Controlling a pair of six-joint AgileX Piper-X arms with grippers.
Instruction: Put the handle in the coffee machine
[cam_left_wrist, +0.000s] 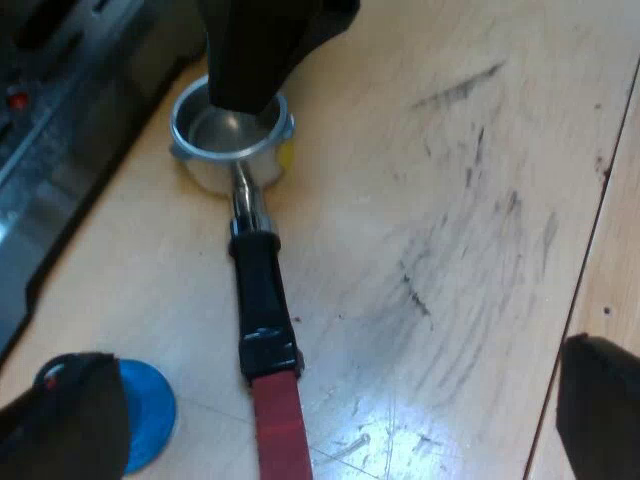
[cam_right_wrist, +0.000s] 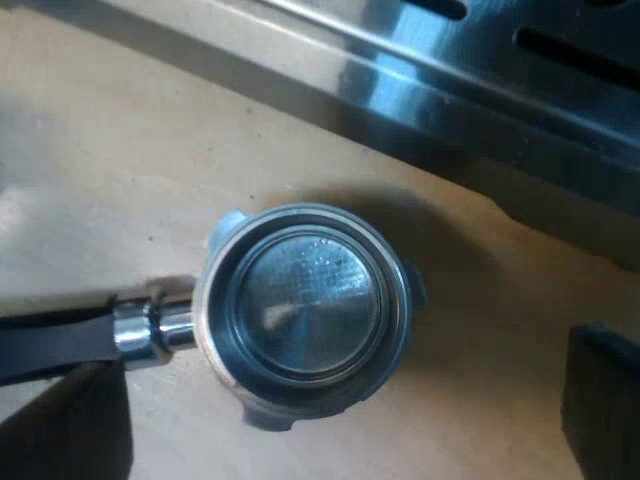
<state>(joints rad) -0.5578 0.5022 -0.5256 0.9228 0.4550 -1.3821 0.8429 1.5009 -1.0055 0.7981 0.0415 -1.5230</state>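
Observation:
The metal holder lies flat on the wooden table, its round basket (cam_left_wrist: 232, 135) empty and facing up close to the espresso machine (cam_left_wrist: 60, 130). Its dark handle (cam_left_wrist: 262, 290) runs away from the machine and ends in red (cam_left_wrist: 282, 425). My left gripper (cam_left_wrist: 335, 400) is open above the red end, its fingers wide to either side of it. My right gripper (cam_right_wrist: 340, 400) is open and hovers straight over the basket (cam_right_wrist: 305, 310), touching nothing. From the left wrist it shows as a dark shape (cam_left_wrist: 245, 90) over the basket's rim.
A blue tamper (cam_left_wrist: 150, 410) rests on the table beside one left finger (cam_left_wrist: 65, 420). The machine's shiny metal front edge (cam_right_wrist: 450, 90) runs close past the basket. Scuffed bare wood (cam_left_wrist: 470, 230) spreads on the handle's other side.

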